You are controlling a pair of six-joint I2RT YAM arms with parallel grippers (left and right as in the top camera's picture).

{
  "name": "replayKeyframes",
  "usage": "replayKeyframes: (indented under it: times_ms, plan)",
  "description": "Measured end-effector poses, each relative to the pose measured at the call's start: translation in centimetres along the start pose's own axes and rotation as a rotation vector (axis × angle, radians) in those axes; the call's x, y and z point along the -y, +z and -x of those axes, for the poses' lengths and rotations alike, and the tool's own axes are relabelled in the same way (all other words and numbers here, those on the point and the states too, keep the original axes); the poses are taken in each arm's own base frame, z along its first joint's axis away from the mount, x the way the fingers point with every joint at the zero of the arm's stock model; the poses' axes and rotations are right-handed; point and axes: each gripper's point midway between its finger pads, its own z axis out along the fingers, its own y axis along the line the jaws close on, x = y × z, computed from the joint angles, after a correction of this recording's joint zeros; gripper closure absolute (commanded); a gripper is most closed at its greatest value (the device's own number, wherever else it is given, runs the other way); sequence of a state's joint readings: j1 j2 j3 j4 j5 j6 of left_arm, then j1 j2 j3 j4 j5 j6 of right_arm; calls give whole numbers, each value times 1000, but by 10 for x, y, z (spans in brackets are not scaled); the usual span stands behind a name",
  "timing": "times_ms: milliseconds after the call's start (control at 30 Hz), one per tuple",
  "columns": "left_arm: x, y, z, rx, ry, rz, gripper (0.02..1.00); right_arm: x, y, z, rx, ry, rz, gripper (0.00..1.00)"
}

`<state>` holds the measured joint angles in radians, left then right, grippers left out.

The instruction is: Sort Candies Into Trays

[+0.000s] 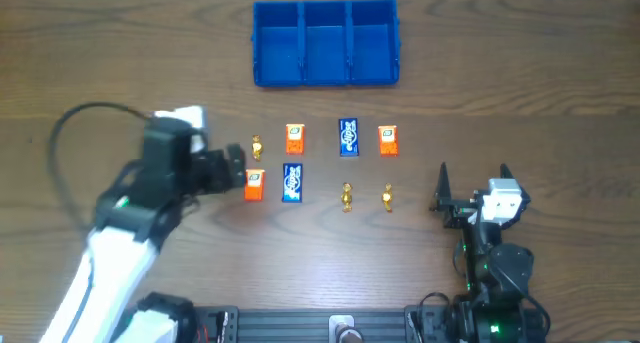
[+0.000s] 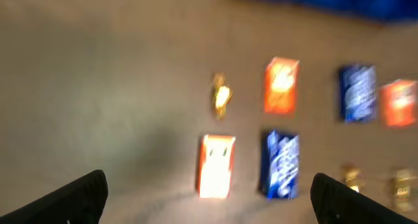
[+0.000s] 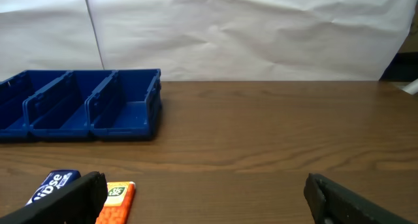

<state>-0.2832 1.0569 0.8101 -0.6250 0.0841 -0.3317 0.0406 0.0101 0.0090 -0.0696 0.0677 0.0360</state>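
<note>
Candies (image 1: 348, 137) sit in two rows mid-frame in the top view, below the blue tray (image 1: 326, 75), probably light stiff boxes and slippery wrapped sweets, best pinched across narrow sides; left gripper (image 1: 236, 170) spread wide by an orange box (image 1: 254, 186), right gripper (image 1: 472, 175) wide too, lower right.

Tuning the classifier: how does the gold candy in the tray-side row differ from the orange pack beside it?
Size: gold candy smaller than orange pack. Shape: gold candy lumpy, orange pack flat and rectangular. Both lie on the table, outside the blue tray.
</note>
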Motion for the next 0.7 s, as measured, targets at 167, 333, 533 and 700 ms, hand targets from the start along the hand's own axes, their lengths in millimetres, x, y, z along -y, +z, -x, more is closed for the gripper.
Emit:
replayKeyframes:
  times_ms: [167,333,533,700]
  plan:
    - [17,60,-44,-204,15,89,18,0,0,0,0,0,0,3]
    - [1,95,-75,-333,-6,200,53,0,0,0,0,0,0,3]
    - [-5,117,-82,-355,-2,236,143,0,0,0,0,0,0,3]
    - [-6,122,-84,-363,8,241,299,0,0,0,0,0,0,3]
